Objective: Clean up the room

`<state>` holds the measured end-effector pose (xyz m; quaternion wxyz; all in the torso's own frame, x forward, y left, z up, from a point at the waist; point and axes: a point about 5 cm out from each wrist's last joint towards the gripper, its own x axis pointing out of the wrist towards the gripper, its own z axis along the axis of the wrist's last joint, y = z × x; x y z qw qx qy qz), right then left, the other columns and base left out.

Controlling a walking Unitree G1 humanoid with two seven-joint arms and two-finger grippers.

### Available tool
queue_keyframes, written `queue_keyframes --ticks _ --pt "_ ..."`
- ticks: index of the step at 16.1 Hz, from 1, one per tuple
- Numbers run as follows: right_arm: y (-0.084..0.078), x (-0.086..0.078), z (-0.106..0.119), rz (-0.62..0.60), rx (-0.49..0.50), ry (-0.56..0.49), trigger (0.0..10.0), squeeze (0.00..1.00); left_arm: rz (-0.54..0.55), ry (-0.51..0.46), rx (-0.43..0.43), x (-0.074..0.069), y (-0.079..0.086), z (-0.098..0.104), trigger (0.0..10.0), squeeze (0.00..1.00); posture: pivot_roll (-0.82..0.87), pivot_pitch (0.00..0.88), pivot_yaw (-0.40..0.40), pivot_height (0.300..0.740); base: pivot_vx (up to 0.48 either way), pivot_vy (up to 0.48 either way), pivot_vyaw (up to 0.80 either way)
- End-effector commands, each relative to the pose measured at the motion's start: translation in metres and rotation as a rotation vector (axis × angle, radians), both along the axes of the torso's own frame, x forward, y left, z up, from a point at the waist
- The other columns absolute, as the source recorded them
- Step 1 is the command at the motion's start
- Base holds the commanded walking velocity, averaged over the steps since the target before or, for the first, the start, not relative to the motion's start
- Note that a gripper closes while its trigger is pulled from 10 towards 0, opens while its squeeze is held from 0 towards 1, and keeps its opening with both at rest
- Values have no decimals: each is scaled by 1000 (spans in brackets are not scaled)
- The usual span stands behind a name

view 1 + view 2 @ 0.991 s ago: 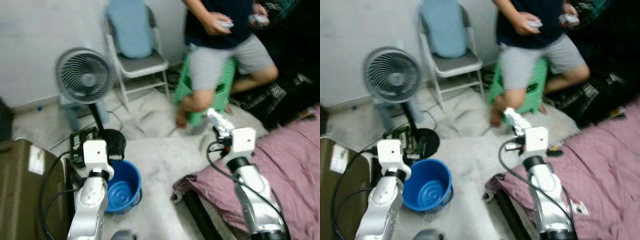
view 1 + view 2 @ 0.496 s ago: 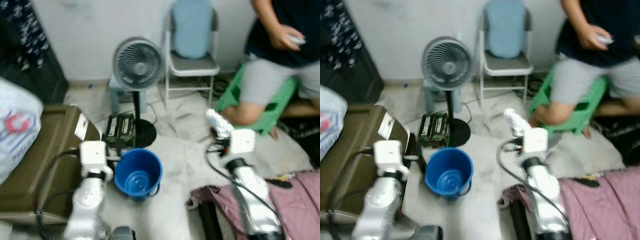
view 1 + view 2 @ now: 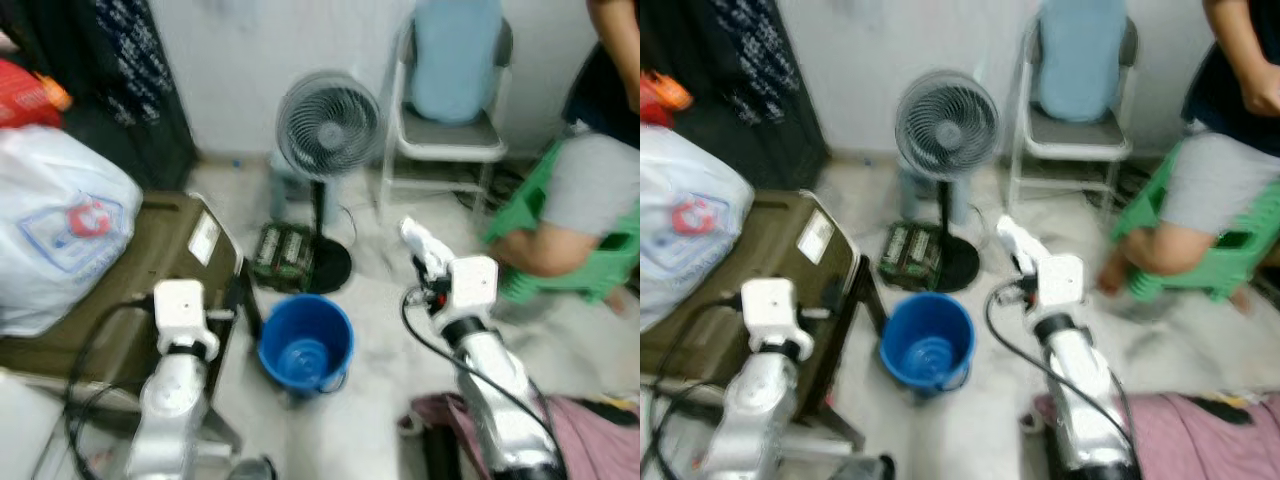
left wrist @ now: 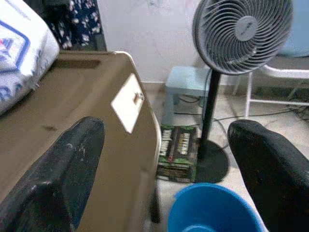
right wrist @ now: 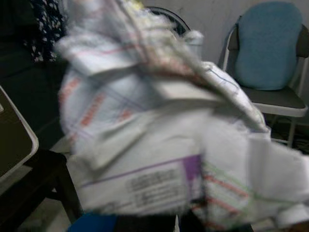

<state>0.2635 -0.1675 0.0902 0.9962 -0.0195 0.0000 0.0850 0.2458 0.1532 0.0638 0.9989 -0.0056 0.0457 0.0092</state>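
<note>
A blue bucket (image 3: 304, 345) stands on the pale floor (image 3: 380, 300) between the two arms; nothing can be made out inside it. The right gripper (image 3: 425, 252) is held up to the right of the bucket and a little farther away, its fingers clamped on a crumpled paper wrapper (image 5: 159, 125), white with red, green and purple print. The left gripper (image 4: 164, 169) is near the bucket's left side, its black fingers (image 4: 63, 169) spread wide apart with nothing between them, beside a big brown box (image 3: 110, 300). A white plastic bag (image 3: 55, 225) lies on the brown box's far left. Behind the bucket are a green box (image 3: 283, 255), a standing fan (image 3: 328, 125) and a folding chair (image 3: 450, 120) with a blue cushion (image 3: 455, 55). A person (image 3: 590, 190) sits on a green stool (image 3: 615, 260) at far right.
</note>
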Motion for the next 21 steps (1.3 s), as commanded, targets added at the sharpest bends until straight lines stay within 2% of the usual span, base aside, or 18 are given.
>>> queue_keyframes --ticks 1,8,13,16,21 --pt "2 1 2 3 6 -4 10000 0 -15 -5 -3 0 1 2 10000 0 -29 25 -16 740 0 0 550" --pt "0 -5 -2 -7 15 14 10000 0 -97 -2 -41 -5 -7 3 10000 0 -36 37 -15 740 0 0 64" --pt "1 -6 -2 -2 9 16 10000 0 -112 -2 -48 -6 -8 3 10000 0 -33 42 -17 740 0 0 0" --pt "2 -7 -2 0 7 18 10000 0 -118 1 -51 -7 -9 3 10000 0 -34 44 -16 740 0 0 713" --pt "1 -7 -5 -11 15 32 10000 0 -112 13 -80 -7 -9 3 10000 0 -30 47 -14 740 0 0 0"
